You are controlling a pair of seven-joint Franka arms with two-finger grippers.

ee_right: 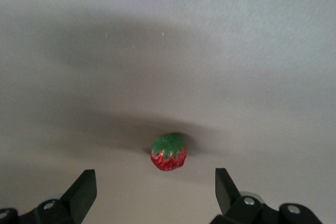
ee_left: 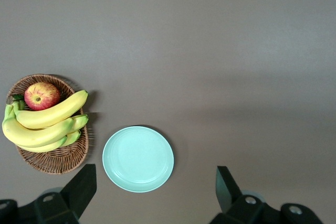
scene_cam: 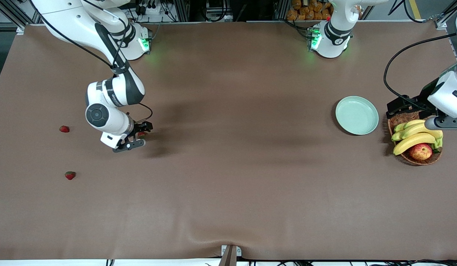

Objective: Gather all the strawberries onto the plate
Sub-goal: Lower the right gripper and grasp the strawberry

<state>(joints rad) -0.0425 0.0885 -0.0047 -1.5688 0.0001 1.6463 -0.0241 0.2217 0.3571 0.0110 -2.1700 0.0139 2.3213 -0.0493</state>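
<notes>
Nearest strawberry (scene_cam: 70, 175) lies uncovered on the worktop (scene_cam: 228, 184). Right hand (scene_cam: 137, 137), released, partly hides another strawberry (ee_right: 168, 152). Left hand (ee_left: 152, 192), released, waits above the plate (scene_cam: 357, 115).

My table in brown, red, mint and yellow

Three red strawberries (scene_cam: 64, 129) (scene_cam: 70, 175) (ee_right: 168, 152) with dark green caps lie on my plain brown table cover (scene_cam: 228, 177). The plate (scene_cam: 357, 115) is pale mint green. A brown woven basket (scene_cam: 405, 120) holds yellow bananas (scene_cam: 413, 140) with greenish ends and a red-yellow streaked apple (scene_cam: 421, 151). My arms are white with black.
</notes>
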